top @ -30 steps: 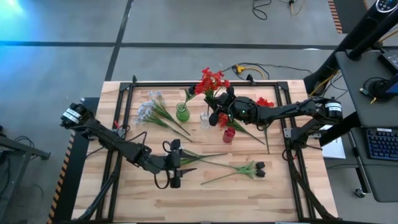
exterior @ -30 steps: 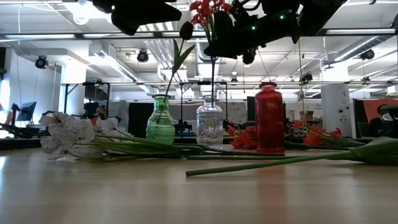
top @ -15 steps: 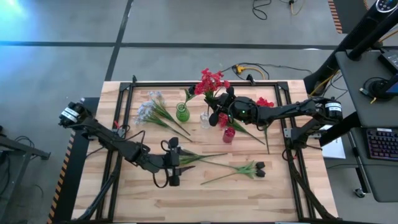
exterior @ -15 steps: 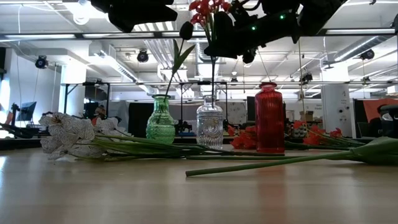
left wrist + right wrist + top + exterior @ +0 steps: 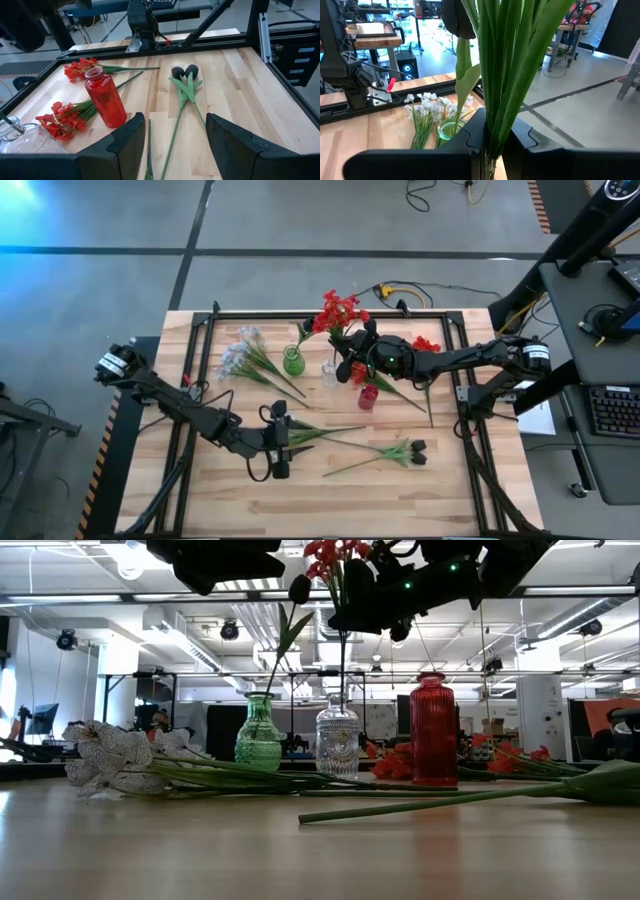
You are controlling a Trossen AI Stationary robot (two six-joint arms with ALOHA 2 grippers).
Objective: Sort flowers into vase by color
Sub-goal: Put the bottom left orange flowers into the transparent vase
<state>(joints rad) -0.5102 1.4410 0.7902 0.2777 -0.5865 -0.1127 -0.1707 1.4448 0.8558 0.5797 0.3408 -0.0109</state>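
The right claw (image 5: 352, 358) is pinching the green stems of a red spray (image 5: 340, 310), holding it upright over the clear vase (image 5: 330, 372), which is standing between the green vase (image 5: 293, 361) and the red vase (image 5: 368, 396). The stem ends are seemingly inside the vase neck. The left claw (image 5: 281, 442) is hovering spread above the tabletop (image 5: 400, 500), over a stem near the dark-budded sprays (image 5: 400, 451). Pale sprays (image 5: 240, 358) are lying beside the green vase.

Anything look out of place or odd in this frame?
The red spray held by the right gripper stands in the clear vase, while the red vase is empty. Other flowers lie loose on the table.
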